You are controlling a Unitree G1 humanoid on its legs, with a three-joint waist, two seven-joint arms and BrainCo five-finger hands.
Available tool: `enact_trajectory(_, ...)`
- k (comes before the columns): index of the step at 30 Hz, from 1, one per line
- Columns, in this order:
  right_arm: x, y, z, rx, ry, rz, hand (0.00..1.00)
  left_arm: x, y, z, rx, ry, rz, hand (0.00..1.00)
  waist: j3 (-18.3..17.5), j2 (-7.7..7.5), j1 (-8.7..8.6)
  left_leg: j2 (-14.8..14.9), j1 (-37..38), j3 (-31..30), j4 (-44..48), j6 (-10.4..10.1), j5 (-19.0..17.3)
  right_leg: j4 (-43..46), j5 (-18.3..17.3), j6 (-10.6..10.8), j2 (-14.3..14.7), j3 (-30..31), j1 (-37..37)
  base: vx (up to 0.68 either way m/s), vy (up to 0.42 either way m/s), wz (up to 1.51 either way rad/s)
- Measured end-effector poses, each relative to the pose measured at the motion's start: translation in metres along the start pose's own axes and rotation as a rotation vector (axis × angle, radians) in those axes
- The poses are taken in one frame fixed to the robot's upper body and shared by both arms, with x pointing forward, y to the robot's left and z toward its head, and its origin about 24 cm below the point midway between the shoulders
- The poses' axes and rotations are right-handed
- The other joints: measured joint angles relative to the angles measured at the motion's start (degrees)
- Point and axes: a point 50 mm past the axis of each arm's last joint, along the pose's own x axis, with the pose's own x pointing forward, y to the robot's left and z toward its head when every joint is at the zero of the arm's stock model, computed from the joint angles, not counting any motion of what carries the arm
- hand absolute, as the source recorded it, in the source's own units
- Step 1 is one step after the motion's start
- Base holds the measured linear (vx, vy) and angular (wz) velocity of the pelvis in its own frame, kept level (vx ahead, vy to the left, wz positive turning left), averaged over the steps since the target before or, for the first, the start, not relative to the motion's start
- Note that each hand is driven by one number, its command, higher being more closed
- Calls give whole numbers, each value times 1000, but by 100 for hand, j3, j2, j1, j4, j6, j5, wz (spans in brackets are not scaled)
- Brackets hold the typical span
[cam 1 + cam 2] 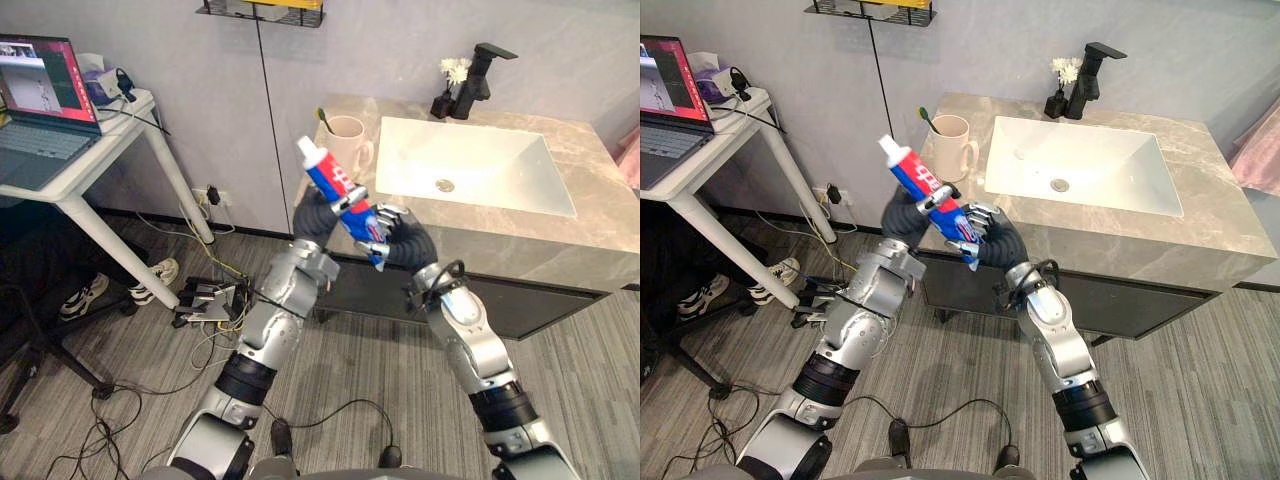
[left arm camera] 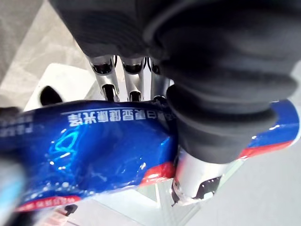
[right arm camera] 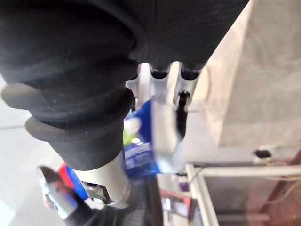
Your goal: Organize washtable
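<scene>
A blue and red toothpaste tube with a white cap is held slanted in the air, in front of the grey washtable. My left hand is shut round its middle; in the left wrist view the fingers curl over the blue tube. My right hand meets it from the other side, its fingers opening at the tube's lower end. On the counter's left corner stands a cream mug with a green toothbrush in it.
A white basin is sunk in the counter, with a black faucet and a small vase of white flowers behind it. At the left stands a white table with a laptop, a person's shoes beneath.
</scene>
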Motion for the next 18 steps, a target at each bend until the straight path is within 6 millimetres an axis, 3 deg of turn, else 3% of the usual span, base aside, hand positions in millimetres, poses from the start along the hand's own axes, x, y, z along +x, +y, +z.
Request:
enact_trajectory(6, -36, 9, -28, 200, 68, -60, 0, 18, -5, 37, 138, -111, -65, 100, -2, 2, -72, 0, 13, 27, 0, -5, -27, -11, 0, -4, -3, 32, -5, 3, 2, -3)
enact_trajectory(9, -55, 22, -49, 277, 144, -69, 0, 35, -20, 53, 226, -160, -128, 100, -3, 5, -148, -4, 9, 36, 0, -19, -48, -17, 0, -4, -7, 33, -9, 0, 0, 0)
enact_trajectory(15, -76, 41, -69, 360, 228, -45, 0, 70, -46, 66, 383, -189, -191, 100, -76, 27, -296, 0, -71, 65, 0, -10, -44, -7, 1, -4, -8, 59, -113, 8, -1, -1)
enact_trajectory(18, -88, 41, -80, 382, 277, -61, 0, 90, -47, 74, 469, -188, -151, 100, -86, 27, -368, 11, -100, 109, 0, -10, -45, 60, -2, -7, -18, 118, -207, 23, 2, -9)
